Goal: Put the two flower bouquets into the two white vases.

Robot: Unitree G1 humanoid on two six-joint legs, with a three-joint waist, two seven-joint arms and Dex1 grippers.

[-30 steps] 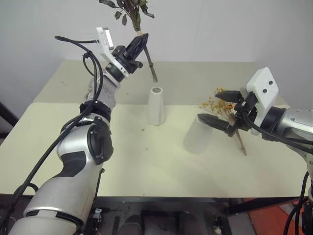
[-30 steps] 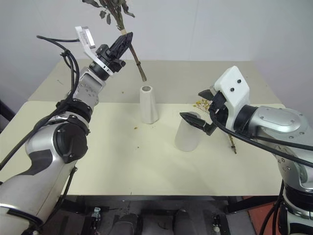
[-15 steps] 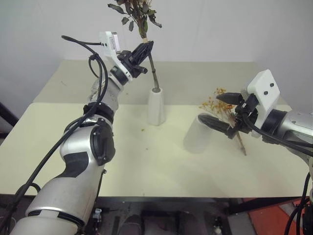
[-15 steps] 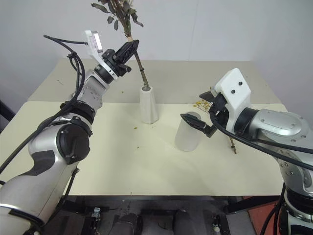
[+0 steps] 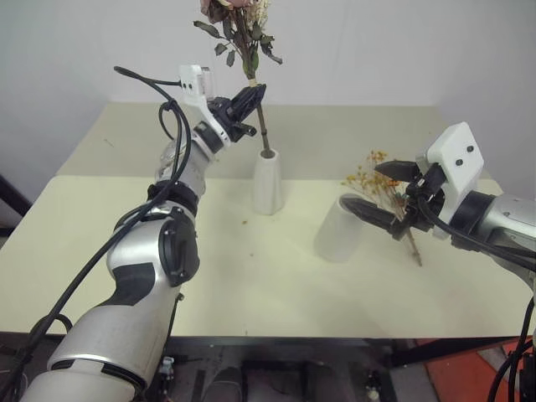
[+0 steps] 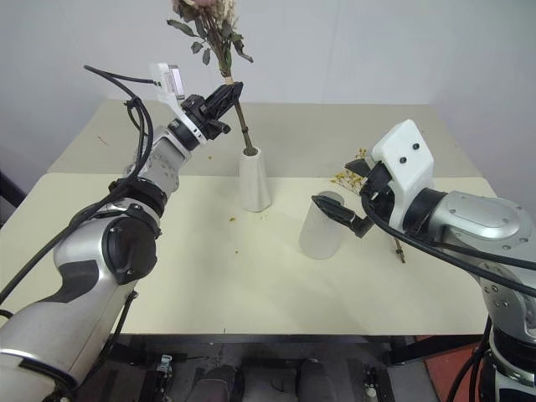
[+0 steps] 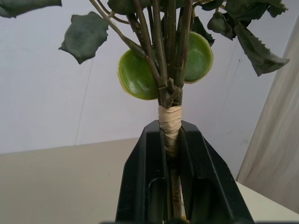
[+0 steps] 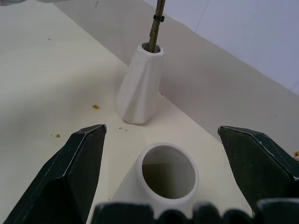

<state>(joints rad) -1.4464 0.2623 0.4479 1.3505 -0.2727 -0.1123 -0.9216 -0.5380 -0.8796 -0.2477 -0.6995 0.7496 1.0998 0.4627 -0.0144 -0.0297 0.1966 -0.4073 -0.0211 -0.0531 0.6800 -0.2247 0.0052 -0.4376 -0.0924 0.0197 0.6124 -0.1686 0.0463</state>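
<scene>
Rose bouquet [image 5: 243, 33] held upright, its stems entering the slim vase [image 5: 268, 182].

The left gripper [image 5: 248, 102] is clamped tight on the taped stem bundle above the vase mouth. The wide vase [image 5: 338, 229] stands empty just right of the slim one on the table [image 5: 251, 285]. The right gripper [image 5: 387, 191] hangs spread wide and holding nothing, just beside that vase, with the yellow bouquet [image 5: 381, 177] lying behind it.

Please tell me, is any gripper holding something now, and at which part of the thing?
The left gripper is shut on the pink rose bouquet, at the taped part of its stems, whose ends are in the slim white vase. The right gripper is open, holding nothing.
</scene>
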